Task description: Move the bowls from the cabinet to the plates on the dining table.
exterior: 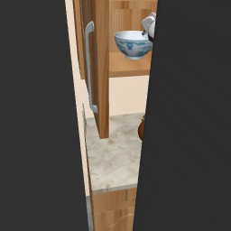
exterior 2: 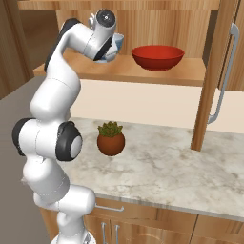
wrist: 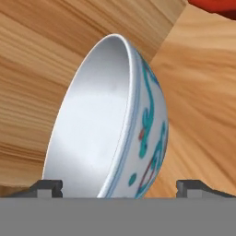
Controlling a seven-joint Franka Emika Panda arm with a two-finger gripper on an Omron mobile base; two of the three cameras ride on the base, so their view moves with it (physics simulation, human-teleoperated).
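Observation:
The white bowl with blue-green pattern stands on the wooden shelf of the open cabinet. It also shows in the left base view. My gripper is open, with its fingertips wide apart on either side of this bowl's wall and rim. The hand reaches in from the shelf's left and peeks out beside the bowl. To the right on the same shelf sits the red bowl. The plates and the dining table are out of view.
The cabinet door with its silver bar handle hangs open on the right. A terracotta plant pot stands on the marble counter below the shelf. Dark panels close in both sides of the left base view.

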